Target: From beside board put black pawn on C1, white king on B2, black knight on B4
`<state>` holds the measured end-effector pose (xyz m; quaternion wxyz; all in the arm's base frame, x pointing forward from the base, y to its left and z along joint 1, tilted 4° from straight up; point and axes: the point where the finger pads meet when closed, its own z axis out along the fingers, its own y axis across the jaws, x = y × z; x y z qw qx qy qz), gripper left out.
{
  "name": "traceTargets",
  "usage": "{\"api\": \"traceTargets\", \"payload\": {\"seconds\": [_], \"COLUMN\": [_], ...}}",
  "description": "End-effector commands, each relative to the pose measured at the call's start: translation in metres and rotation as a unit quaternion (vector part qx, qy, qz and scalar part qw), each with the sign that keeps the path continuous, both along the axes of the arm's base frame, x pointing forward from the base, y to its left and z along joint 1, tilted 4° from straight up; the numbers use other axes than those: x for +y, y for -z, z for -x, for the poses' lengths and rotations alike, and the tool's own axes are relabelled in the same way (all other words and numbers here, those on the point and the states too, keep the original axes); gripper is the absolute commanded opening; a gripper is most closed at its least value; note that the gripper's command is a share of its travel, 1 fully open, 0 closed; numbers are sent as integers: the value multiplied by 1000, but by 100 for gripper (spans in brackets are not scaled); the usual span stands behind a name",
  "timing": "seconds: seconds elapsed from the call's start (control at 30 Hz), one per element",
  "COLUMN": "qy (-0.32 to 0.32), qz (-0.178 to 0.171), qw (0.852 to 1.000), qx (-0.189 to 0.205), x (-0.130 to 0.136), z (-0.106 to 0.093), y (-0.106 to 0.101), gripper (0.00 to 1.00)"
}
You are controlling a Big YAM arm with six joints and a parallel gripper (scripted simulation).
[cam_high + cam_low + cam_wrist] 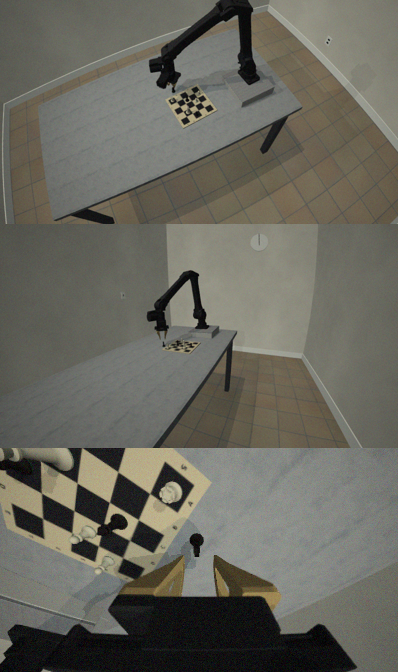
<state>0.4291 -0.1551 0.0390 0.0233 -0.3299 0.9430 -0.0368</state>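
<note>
The black knight (173, 90) (163, 344) (196, 541) stands upright on the table beside the board (181, 115) (97, 468), off its A-B side corner. My gripper (171, 84) (162, 338) (199, 559) is open, pointing down, with its fingertips just above the knight and nothing between them. The black pawn (197, 113) (190, 345) appears to stand upright on C1; the wrist view shows it only partly. The white king (188, 111) (184, 344) (50, 455) stands upright on B2. Square B4 (180, 103) (129, 495) is bare.
A white piece (172, 100) (171, 492) stands on A5, close to the gripper. A black piece (186, 99) (118, 522) stands on C4. White pieces stand on D3 (196, 100) (88, 532) and E4 (198, 92) (106, 563). The arm's base sits on a grey block (250, 96).
</note>
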Motion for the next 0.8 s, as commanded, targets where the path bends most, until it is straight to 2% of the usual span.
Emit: {"api": "traceTargets", "payload": {"seconds": [0.0, 0.3, 0.4, 0.77], "qy": [-2, -2, -4, -4], "qz": [-2, -3, 0, 0], "qw": [1000, 1000, 1000, 1000], "qx": [-1, 3, -7, -6], "x": [-5, -6, -7, -7], "z": [-3, 5, -3, -2], "y": [5, 7, 1, 1], "gripper": [35, 35, 35, 35]}}
